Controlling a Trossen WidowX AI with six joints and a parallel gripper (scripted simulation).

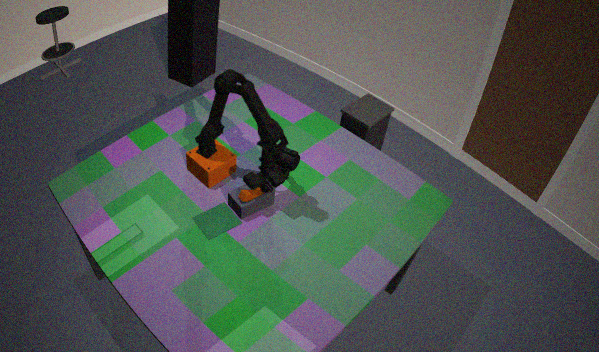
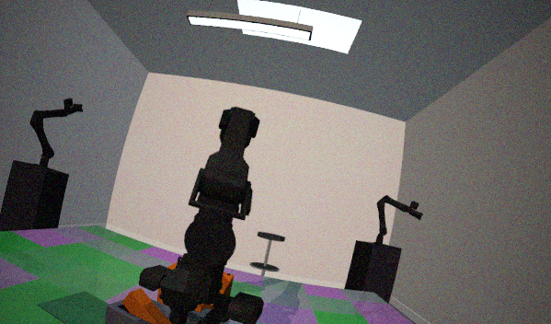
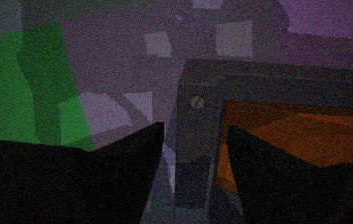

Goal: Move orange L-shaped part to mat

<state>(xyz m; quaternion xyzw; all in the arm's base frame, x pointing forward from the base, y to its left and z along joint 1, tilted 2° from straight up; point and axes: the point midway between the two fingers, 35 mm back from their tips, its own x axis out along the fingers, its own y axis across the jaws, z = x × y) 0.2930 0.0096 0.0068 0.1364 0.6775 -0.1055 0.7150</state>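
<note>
The orange part [image 1: 246, 195] [image 2: 144, 307] [image 3: 287, 135] is tilted in the pocket of the grey tray [image 1: 257, 206] [image 2: 114, 315] [image 3: 297, 90]. Its end towards the green mat [image 1: 217, 221] [image 2: 75, 308] stands up above the tray's rim. Its L-shaped end is low, mostly hidden by the fingers. My gripper [image 1: 263, 186] [image 2: 198, 317] [image 3: 195, 131] is partly open with nothing between its fingers, down at the tray. In the wrist view one fingertip is over the part's low end and the other is outside the tray wall. Contact with the part is hidden.
The arm's orange base box [image 1: 209, 167] stands just behind the tray. The green mat lies flat beside the tray, on the side of the raised end. The table top has a green, purple and grey patchwork. A dark pillar [image 1: 192, 45] stands beyond the table.
</note>
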